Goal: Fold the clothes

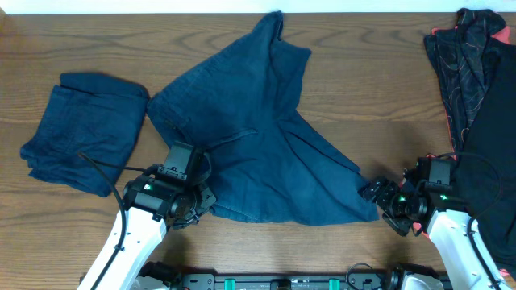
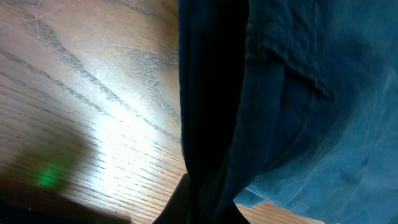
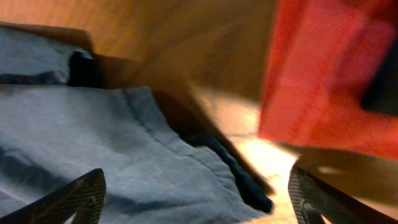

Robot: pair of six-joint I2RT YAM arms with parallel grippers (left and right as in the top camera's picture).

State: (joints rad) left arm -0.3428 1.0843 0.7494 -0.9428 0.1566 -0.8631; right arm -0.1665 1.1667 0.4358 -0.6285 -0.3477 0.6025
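A dark blue pair of shorts [image 1: 258, 137] lies spread and rumpled across the middle of the table. My left gripper [image 1: 197, 197] is at its lower left edge, shut on the cloth, which fills the right half of the left wrist view [image 2: 280, 106]. My right gripper [image 1: 379, 193] is open at the garment's lower right corner, with the cloth [image 3: 124, 149] lying between its fingers [image 3: 199, 199]. A folded dark blue garment [image 1: 81, 129] lies at the left.
A pile of black and red clothes [image 1: 476, 97] lies at the right edge, close beside my right arm; its red cloth [image 3: 323, 81] shows in the right wrist view. The wooden table [image 1: 379, 80] shows between the garments.
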